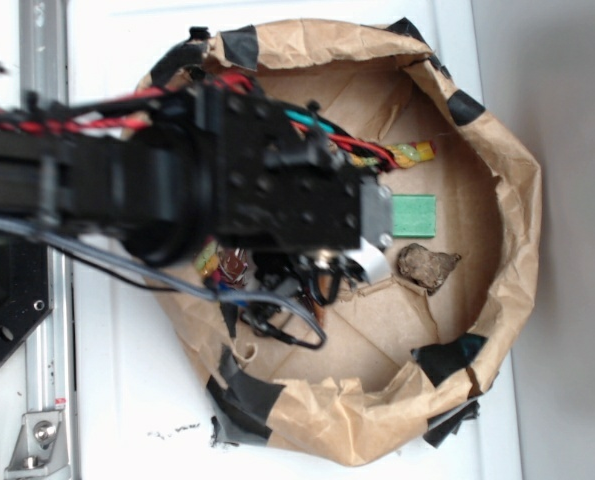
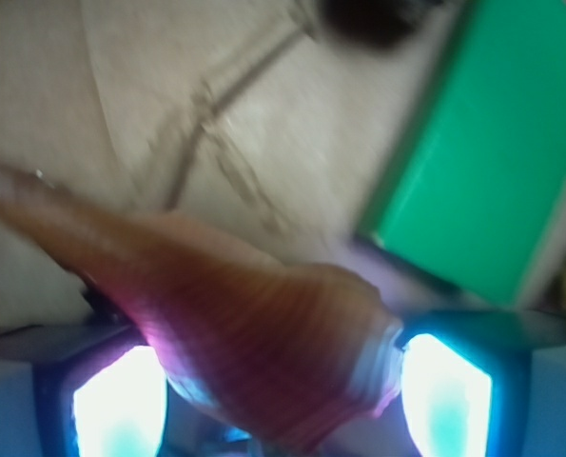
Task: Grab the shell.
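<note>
The shell, orange-tan with fine ridges, fills the lower part of the wrist view. Its wide end sits between the two glowing pads and its point reaches up to the left. My gripper is shut on the shell, with the left pad and the right pad against its sides. In the exterior view the black arm reaches over the paper basin and hides the gripper and the shell beneath its wrist.
A green block lies just beyond the shell. A dark brown rock sits beside it. The crumpled brown paper wall, patched with black tape, rings the cardboard floor. Cables and small clutter lie under the arm.
</note>
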Motion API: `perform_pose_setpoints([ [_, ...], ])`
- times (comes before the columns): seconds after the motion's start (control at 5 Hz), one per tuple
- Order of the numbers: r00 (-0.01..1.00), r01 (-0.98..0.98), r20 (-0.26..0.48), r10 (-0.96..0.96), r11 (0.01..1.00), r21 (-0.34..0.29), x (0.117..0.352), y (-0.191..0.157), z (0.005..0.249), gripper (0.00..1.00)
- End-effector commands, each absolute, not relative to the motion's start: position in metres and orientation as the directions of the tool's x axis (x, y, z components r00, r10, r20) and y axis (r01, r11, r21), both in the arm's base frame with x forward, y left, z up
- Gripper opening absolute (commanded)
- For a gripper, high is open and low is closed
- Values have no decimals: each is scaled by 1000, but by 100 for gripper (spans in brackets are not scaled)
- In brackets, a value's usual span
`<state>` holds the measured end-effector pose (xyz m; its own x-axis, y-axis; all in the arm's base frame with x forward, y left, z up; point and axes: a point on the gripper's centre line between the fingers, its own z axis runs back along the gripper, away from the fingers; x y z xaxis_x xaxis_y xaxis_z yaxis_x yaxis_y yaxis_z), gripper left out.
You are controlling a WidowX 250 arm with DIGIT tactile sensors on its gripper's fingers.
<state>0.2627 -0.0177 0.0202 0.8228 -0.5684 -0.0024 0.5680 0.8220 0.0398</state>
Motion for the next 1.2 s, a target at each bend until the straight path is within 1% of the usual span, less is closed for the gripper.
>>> perform_pose_setpoints([
  [0.0, 901, 432, -6, -434, 893, 128, 265, -19, 30, 0],
  [0.2, 970, 238, 19, -241, 965, 114, 267, -12, 54, 0],
  [0.4, 996, 56, 62, -63, 993, 101, 270, -7, 104, 0],
  [0.6, 994, -103, 55, 99, 991, 81, 270, -4, 148, 0],
  [0.8, 981, -190, 45, 187, 979, 75, 266, -8, 165, 0],
  [1.0, 982, -189, 16, 188, 979, 79, 264, -14, 168, 0],
])
